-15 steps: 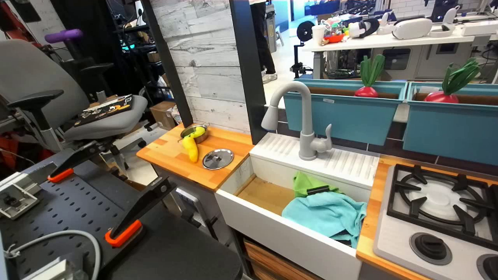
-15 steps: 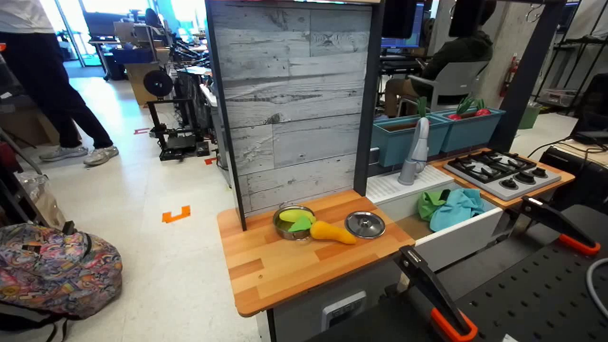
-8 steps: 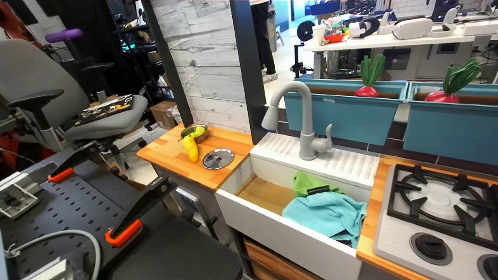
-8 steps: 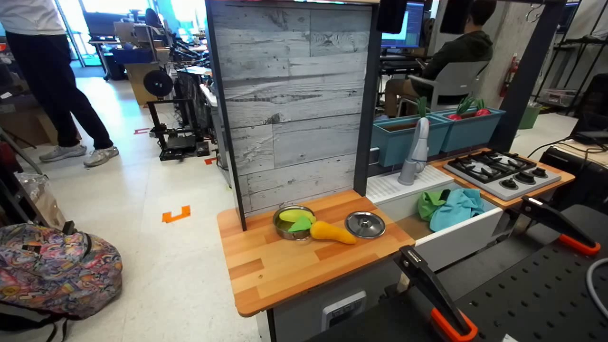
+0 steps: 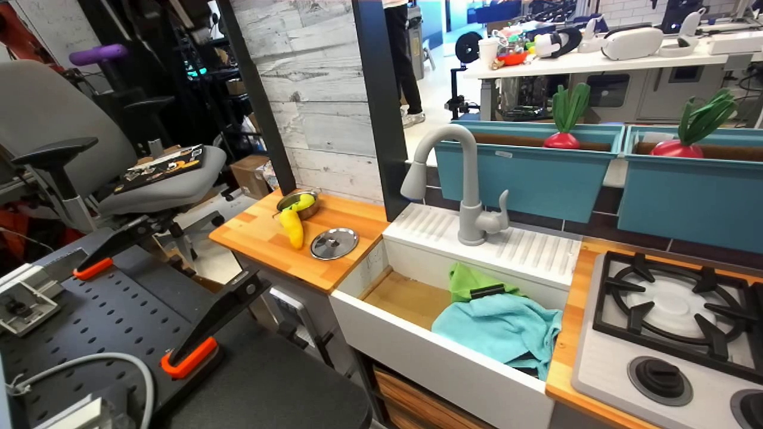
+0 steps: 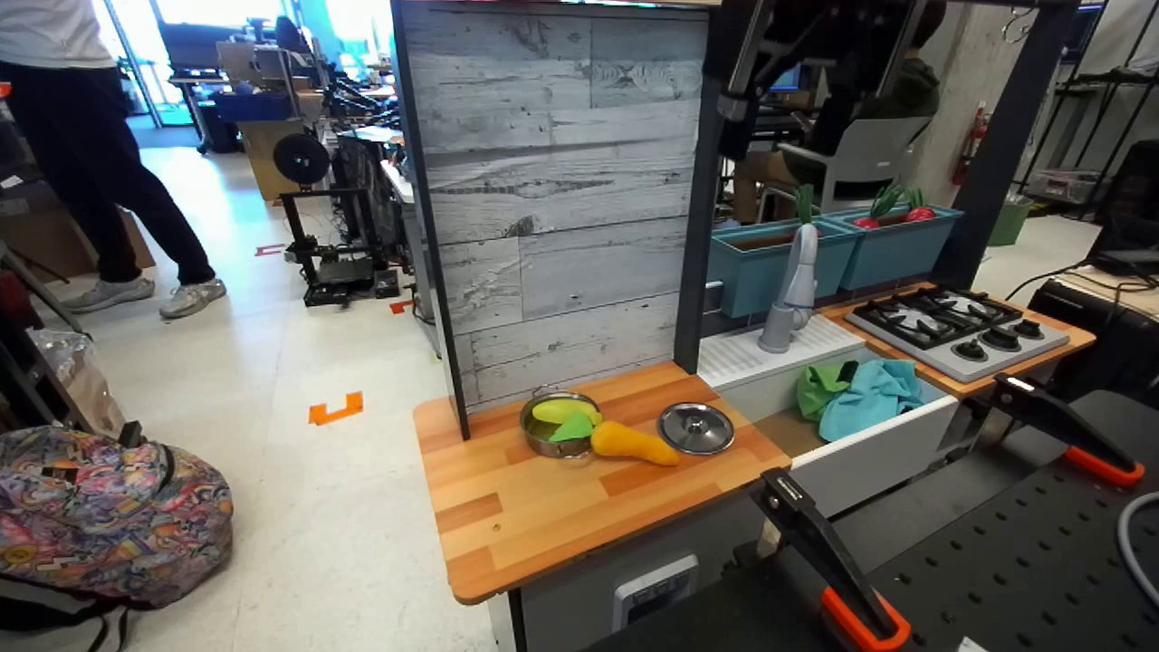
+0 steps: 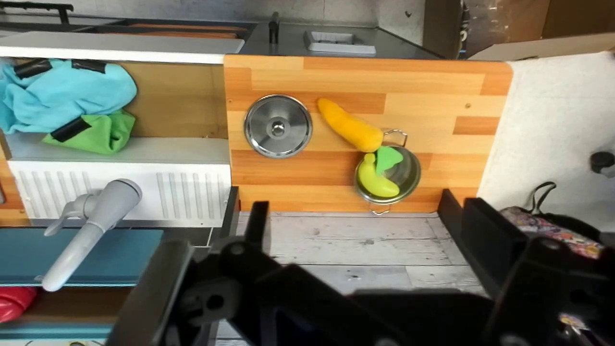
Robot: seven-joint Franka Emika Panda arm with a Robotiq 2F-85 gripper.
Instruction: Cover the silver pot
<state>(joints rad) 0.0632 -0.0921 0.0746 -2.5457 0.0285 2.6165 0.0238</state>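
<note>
The silver pot [image 7: 409, 169] stands uncovered on the wooden counter, and shows in both exterior views [image 5: 309, 211] [image 6: 536, 442]. A yellow-green banana-shaped toy [image 7: 377, 181] and a green leaf-like piece [image 7: 387, 158] are in it. The round silver lid [image 7: 288, 113] lies flat on the counter, knob up, apart from the pot; it is in both exterior views [image 5: 334, 243] [image 6: 695, 427]. A yellow-orange squash [image 7: 350, 126] lies between them, one end at the pot. My gripper [image 7: 367, 210] is open and empty, high above the counter. In an exterior view, dark arm parts hang at the top edge.
A sink [image 5: 441, 369] with blue and green cloths [image 5: 501, 328] adjoins the counter [image 6: 543, 507]. A grey faucet [image 5: 470, 179], blue planters [image 5: 524, 173] and a stove [image 5: 602, 357] stand beyond. An upright plank panel [image 6: 561, 226] with dark posts backs the counter.
The dark arm and gripper parts have come lower into view at the top of both exterior views. The pot, lid and squash have not moved.
</note>
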